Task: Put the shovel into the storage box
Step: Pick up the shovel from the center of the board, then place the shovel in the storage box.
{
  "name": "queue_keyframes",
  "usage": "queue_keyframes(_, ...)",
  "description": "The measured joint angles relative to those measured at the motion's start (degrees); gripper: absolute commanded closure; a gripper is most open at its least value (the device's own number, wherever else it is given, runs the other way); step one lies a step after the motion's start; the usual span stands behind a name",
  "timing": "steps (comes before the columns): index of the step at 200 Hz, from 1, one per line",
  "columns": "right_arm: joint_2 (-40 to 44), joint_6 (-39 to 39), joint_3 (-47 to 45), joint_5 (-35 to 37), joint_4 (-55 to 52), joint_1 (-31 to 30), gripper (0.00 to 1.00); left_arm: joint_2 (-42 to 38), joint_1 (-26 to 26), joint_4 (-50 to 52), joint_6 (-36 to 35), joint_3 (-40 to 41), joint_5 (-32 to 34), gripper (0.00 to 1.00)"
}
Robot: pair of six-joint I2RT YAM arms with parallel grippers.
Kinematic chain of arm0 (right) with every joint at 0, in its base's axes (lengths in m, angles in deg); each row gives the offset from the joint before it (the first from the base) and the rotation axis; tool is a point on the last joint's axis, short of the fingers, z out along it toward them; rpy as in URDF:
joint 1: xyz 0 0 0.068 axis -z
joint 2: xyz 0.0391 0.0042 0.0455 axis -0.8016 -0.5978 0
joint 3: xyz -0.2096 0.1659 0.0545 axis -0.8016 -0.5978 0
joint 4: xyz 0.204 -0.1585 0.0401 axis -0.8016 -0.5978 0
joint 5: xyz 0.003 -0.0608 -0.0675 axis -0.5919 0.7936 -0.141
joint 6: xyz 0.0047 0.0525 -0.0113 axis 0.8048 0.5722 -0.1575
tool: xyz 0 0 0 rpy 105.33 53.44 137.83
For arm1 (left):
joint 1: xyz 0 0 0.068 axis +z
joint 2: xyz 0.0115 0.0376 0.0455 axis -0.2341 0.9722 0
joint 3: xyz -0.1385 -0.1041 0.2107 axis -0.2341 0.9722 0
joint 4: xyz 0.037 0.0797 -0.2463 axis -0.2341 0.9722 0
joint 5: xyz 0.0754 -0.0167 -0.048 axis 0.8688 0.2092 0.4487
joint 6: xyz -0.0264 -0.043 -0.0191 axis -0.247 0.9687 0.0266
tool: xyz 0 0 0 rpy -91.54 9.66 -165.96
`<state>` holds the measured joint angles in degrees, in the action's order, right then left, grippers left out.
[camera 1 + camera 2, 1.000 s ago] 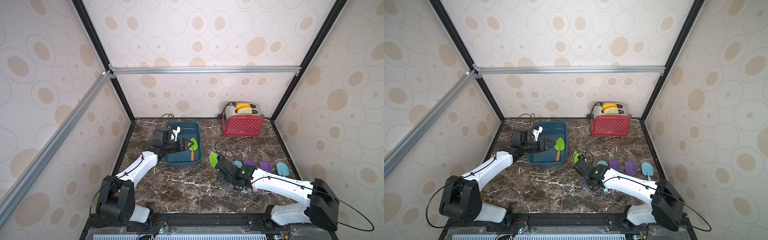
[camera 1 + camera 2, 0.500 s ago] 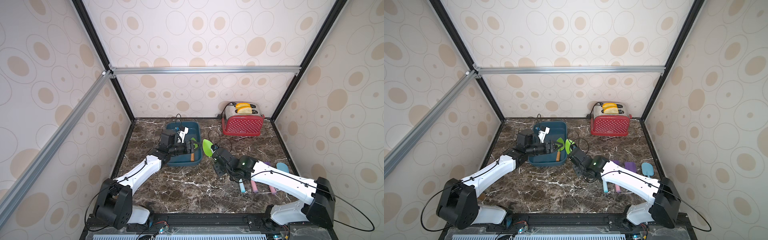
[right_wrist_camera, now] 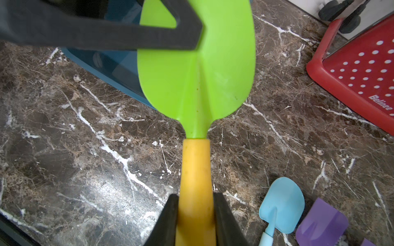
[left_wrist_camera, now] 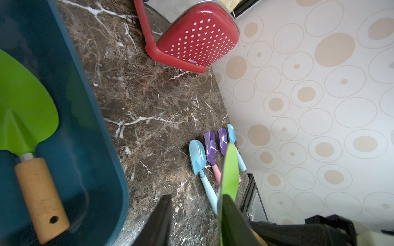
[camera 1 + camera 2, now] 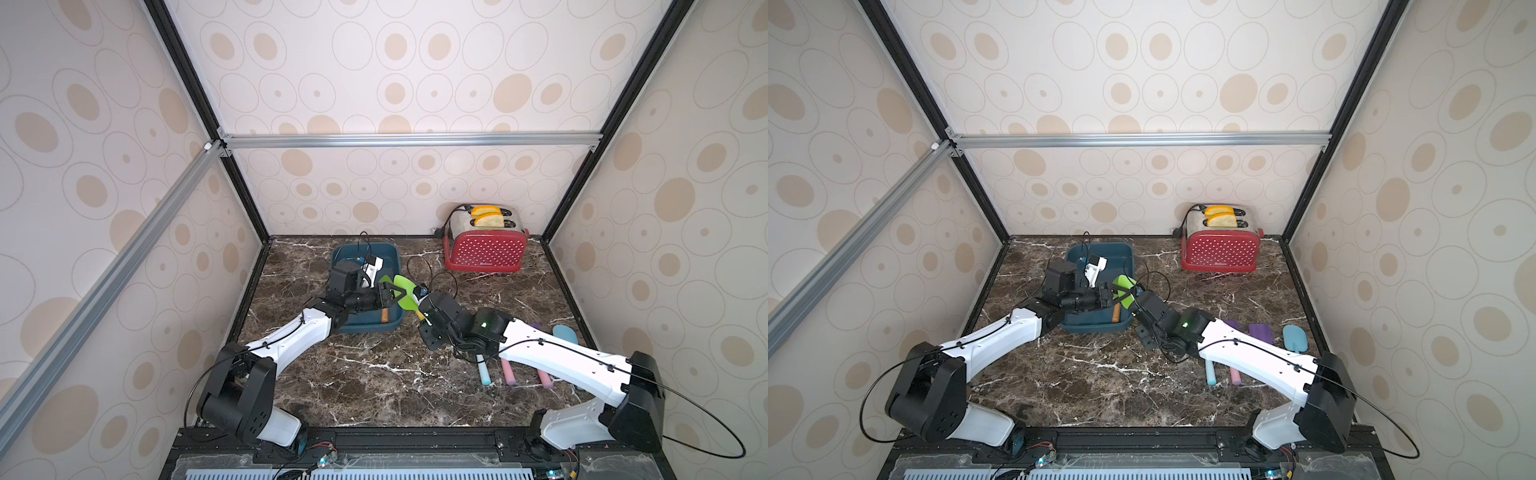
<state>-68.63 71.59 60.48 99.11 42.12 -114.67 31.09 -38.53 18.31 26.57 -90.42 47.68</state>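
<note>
My right gripper (image 3: 195, 215) is shut on the yellow handle of a green-bladed shovel (image 3: 196, 74), holding it above the marble just right of the storage box (image 5: 386, 253), a dark teal tub at the back left. In both top views the blade (image 5: 405, 291) (image 5: 1124, 284) points toward the tub's right rim (image 5: 1121, 251). My left gripper (image 5: 390, 293) (image 4: 196, 198) straddles that blade. The blade's edge (image 4: 230, 168) lies against one finger, with a clear gap to the other. A second green shovel with a wooden handle (image 4: 25, 106) lies inside the tub.
A red polka-dot toaster (image 5: 484, 251) with toast stands at the back right. Several small blue and purple shovels (image 4: 197, 157) (image 3: 281, 204) lie on the marble at the right, partly under my right arm. Cables trail between tub and toaster.
My right arm has carried the green shovel from mid-table up to the tub's right side. My left gripper has swung right to the blade, and its jaws have narrowed around it.
</note>
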Motion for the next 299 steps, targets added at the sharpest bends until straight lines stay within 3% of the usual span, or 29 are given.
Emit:
queue_keyframes(25, -0.87, 0.15, 0.02, -0.20, -0.22, -0.11, 1.00, 0.00, -0.70, -1.29, 1.40, 0.17, -0.13, 1.00)
queue_keyframes(45, -1.70, 0.50, 0.00, 0.11, -0.26, -0.09, 0.96, -0.37, -0.96, -2.56, 2.80, 0.13, -0.42, 1.00)
queue_keyframes(74, -1.70, 0.50, 0.00, 0.39, -0.22, -0.11, 0.63, -0.37, -0.96, -2.54, 2.93, 0.15, -0.24, 1.00)
queue_keyframes(96, -1.14, -0.44, 0.00, 0.98, 0.39, -0.85, 0.53, -0.37, -1.11, -0.68, 0.94, 0.13, 1.01, 1.00)
queue_keyframes(146, 9.92, -1.07, -1.70, 5.73, -0.74, -2.67, 0.48, 0.92, 3.93, 10.36, -7.98, -6.69, 0.22, 0.99)
queue_keyframes(176, 18.40, 0.35, -6.62, 9.99, -3.26, -2.56, 0.46, 3.61, 12.92, 19.76, -15.85, -17.75, -1.25, 0.95)
queue_keyframes(209, 21.31, 3.02, -12.44, 12.55, -7.30, -2.27, 0.44, 10.21, 19.52, 29.11, -24.85, -31.41, -1.51, 0.94)
queue_keyframes(251, 23.54, 7.04, -16.79, 13.53, -11.17, 0.00, 0.41, 23.93, 19.82, 42.75, -36.72, -44.30, -1.51, 0.91)
queue_keyframes(299, 29.18, 11.28, -19.89, 13.55, -14.40, 0.94, 0.40, 36.79, 19.82, 54.53, -43.87, -52.24, 1.46, 0.94)
